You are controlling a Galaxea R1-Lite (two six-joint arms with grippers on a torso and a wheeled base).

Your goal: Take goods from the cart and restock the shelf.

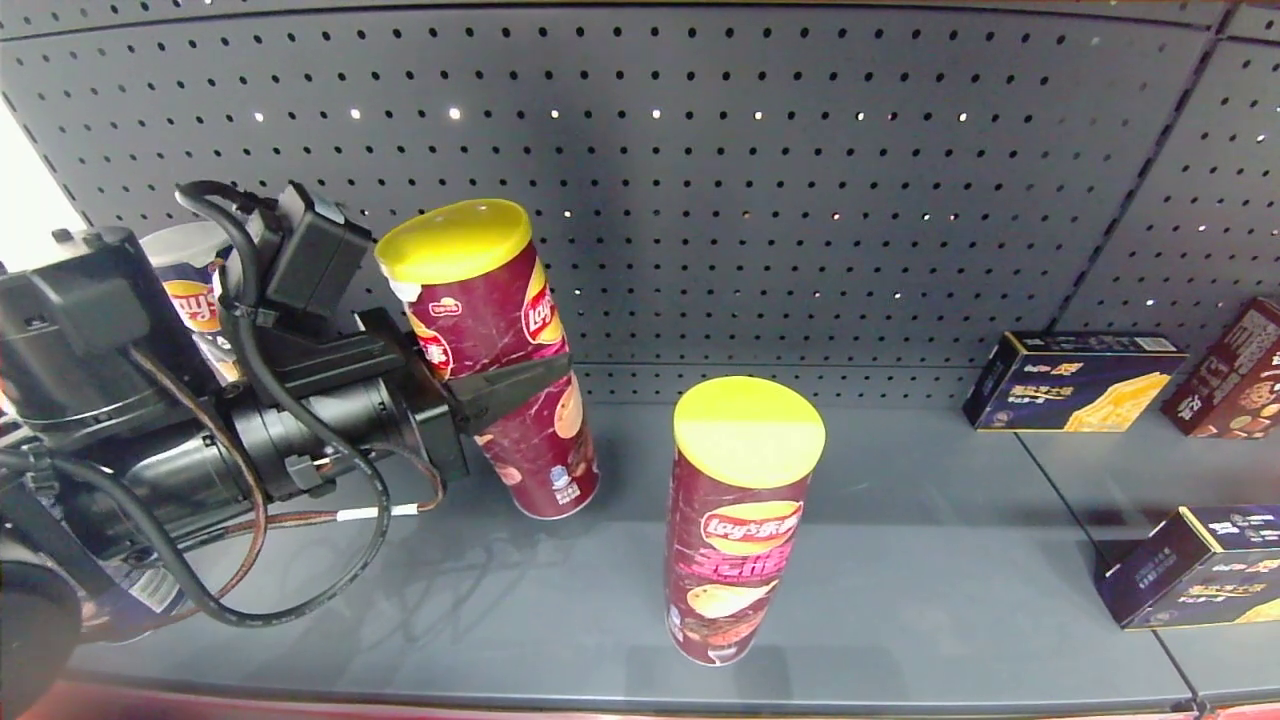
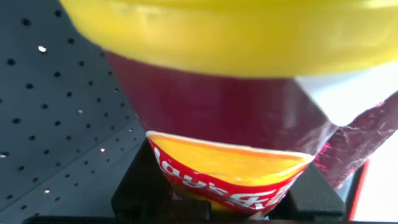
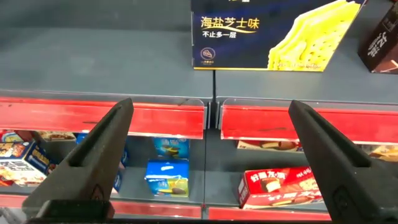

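Observation:
A maroon chip can [image 1: 490, 300] with a yellow lid is held tilted over the left part of the grey shelf [image 1: 900, 560], its bottom low near the shelf floor. My left gripper [image 1: 500, 385] is shut on its middle, coming in from the left. In the left wrist view the same can [image 2: 205, 106] sits close up between the dark fingers [image 2: 134, 186]. A second maroon can [image 1: 740, 520] stands upright to the right, nearer the front. My right gripper [image 3: 214, 168] is open with nothing in it, in front of the red shelf edge strip [image 3: 155, 118].
Another can with a pale lid [image 1: 190, 270] stands behind my left arm. Navy boxes [image 1: 1075, 385] [image 1: 1190, 565] and a dark red box [image 1: 1235, 370] lie on the right. The pegboard wall [image 1: 760, 180] closes the back. Lower shelves hold boxes [image 3: 168, 177] [image 3: 283, 186].

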